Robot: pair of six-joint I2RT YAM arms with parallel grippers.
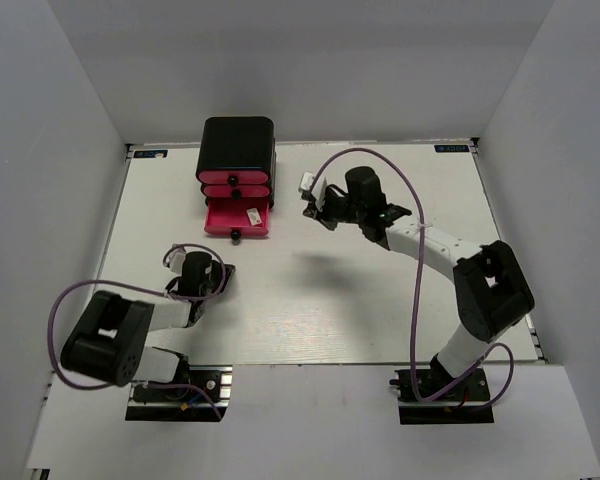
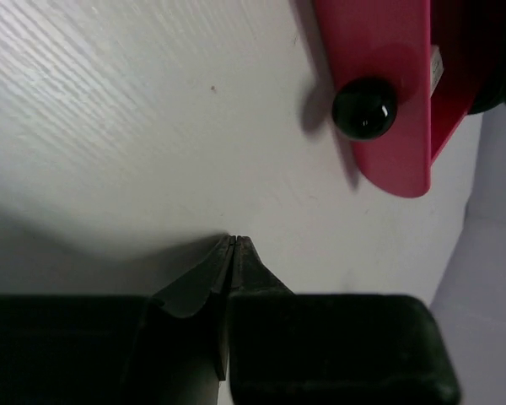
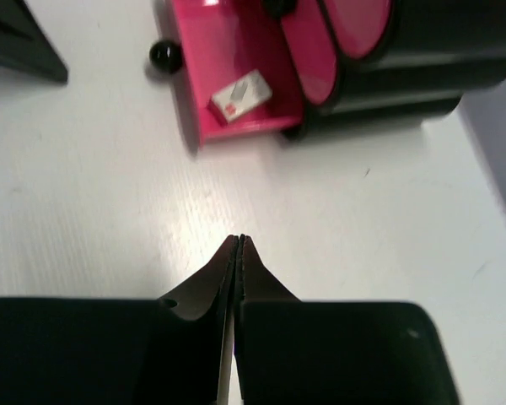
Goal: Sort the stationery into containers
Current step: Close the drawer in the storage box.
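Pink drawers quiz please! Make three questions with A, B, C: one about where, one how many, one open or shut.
1. Where is the whitish block? A on the table B in the pulled-out bottom drawer C in a gripper
2. How many pink drawers are in the black box? A two B five C three
3. How is the right gripper? A shut, empty B wide open C holding a pen
1 B: it lies on that drawer's floor. 2 C: three black knobs show. 3 A: its fingertips touch, nothing between.

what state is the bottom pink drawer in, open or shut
Open: the bottom drawer sticks out of the black box, and a whitish piece shows lying inside it.
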